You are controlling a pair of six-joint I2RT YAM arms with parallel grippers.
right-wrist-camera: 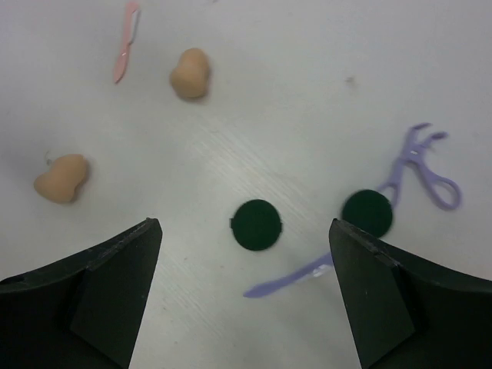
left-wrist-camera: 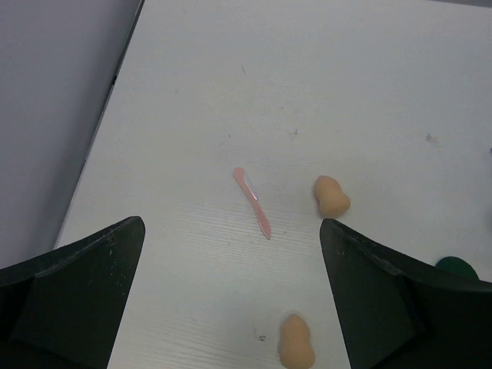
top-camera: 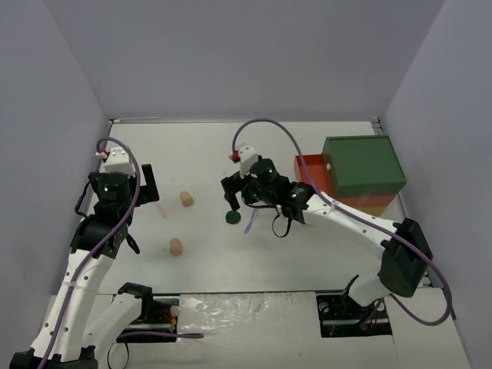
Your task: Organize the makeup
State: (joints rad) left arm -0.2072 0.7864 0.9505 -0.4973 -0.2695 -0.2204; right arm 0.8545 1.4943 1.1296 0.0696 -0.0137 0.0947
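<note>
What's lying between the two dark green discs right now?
Only bare white table between one dark green round disc and the other, in the right wrist view; the thin lilac stick passes beside the gap.

White table [top-camera: 207, 154] strewn with small items.
Two tan sponges [right-wrist-camera: 190, 74] and a pink stick [right-wrist-camera: 126, 41] are seen upper left in the right wrist view, two dark green discs [right-wrist-camera: 256, 224] and lilac tools [right-wrist-camera: 427, 165] lower right; a green-topped box [top-camera: 361, 165] is set upper right in the top view.

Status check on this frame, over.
Left gripper open, empty. Right gripper open, empty, above green disc. Two sponges, pink stick, lilac tools loose. Nothing blocking.
</note>
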